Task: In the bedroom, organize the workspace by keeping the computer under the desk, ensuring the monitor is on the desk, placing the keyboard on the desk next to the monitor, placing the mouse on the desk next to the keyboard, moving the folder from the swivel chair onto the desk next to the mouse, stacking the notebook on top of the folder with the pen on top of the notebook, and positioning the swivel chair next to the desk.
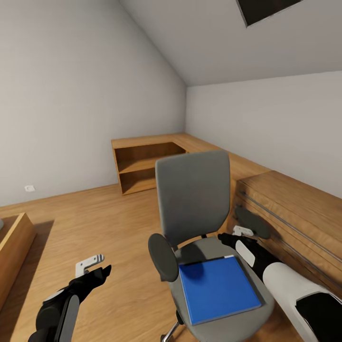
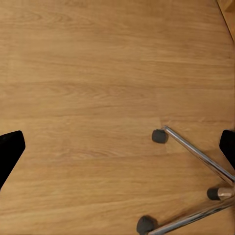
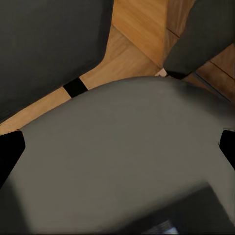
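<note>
The swivel chair (image 1: 192, 199) stands just in front of me, grey back upright, black armrests at either side. A bright blue folder (image 1: 217, 288) lies flat on its seat. My right gripper (image 1: 233, 236) hovers open over the rear right of the seat, beside the right armrest (image 1: 252, 223). The right wrist view looks down on the grey seat (image 3: 122, 161) between the spread fingertips (image 3: 10, 149). My left gripper (image 1: 95, 270) hangs open over the floor left of the chair. The left wrist view catches the chair's chrome base (image 2: 196, 154) and its castors (image 2: 158, 136).
A low wooden shelf unit (image 1: 142, 166) fills the far corner under the sloped ceiling. A light wooden dresser (image 1: 294, 213) runs along the right wall close behind the chair. Another wooden piece (image 1: 12, 242) sits at the left edge. Open wood floor (image 1: 95, 218) lies between.
</note>
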